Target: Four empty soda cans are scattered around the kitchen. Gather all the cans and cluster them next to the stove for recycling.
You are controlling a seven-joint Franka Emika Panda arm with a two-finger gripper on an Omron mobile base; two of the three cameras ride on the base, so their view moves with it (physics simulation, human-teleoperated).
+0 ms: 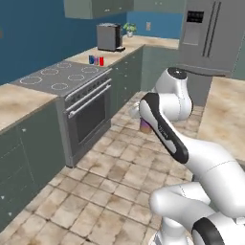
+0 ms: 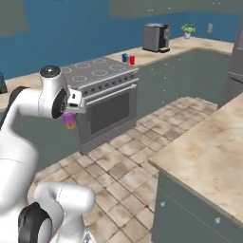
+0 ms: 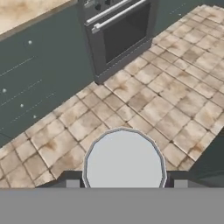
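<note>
Across the tan floor [image 1: 110, 177], a tall grey fridge [image 1: 213, 33] in the far corner. Against the blue wall, the stove [image 1: 62, 76] set into beige counter [image 2: 156, 56], nothing between it and the arm. Further along, a coffee machine [image 1: 109, 37]. Beside the stove, blue can [image 1: 91, 59] and red can [image 1: 101, 61] close together. Above the tiles, gripper [image 3: 124, 183] pinching a purple-pink can [image 2: 70, 119], silver top up.
</note>
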